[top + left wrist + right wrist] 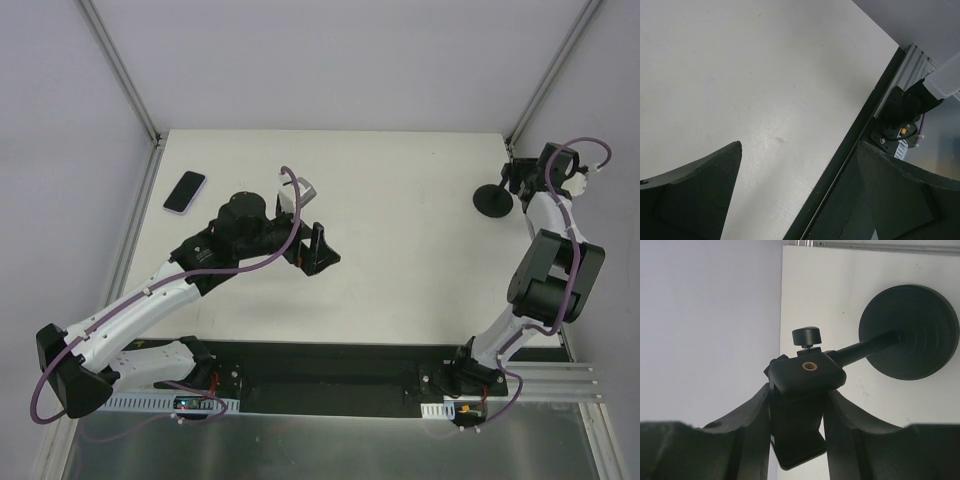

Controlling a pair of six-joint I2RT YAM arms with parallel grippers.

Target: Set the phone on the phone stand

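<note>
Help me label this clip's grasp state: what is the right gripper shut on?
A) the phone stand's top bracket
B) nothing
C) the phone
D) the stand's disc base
A: in the right wrist view the right gripper clamps the phone stand by its top bracket from both sides. The phone lies untouched at the far left.

We saw a black phone (pixel 184 192) with a pale rim at ten o'clock, an all-black phone stand (pixel 910 332) with a brass-coloured threaded insert at two o'clock, a plain white table (pixel 400 250) and purple cables (pixel 297 205).
</note>
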